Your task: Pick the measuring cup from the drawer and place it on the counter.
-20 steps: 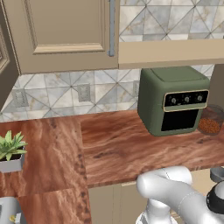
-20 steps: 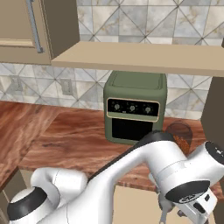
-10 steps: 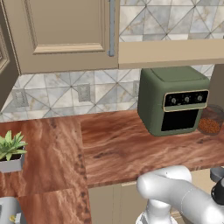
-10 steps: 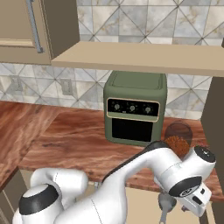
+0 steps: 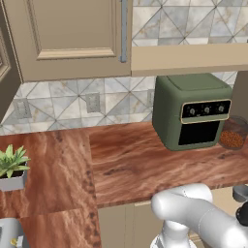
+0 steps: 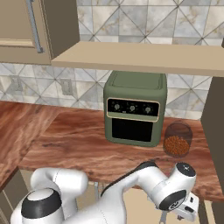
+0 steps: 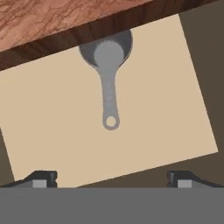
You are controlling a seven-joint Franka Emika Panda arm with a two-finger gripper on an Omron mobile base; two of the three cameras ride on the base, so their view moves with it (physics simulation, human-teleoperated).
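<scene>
drawer [image 7: 144, 113]: open
cup [image 7: 107, 65]: lies inside, not grasped
gripper [image 7: 111, 178]: above, jaws wide, empty
left: grasp, lift, set on counter [image 5: 145, 164]

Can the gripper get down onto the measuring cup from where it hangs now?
Probably yes. The gripper is open above the drawer, with nothing between it and the measuring cup. The handle lies fully exposed; the bowl sits partly under the counter edge.
</scene>
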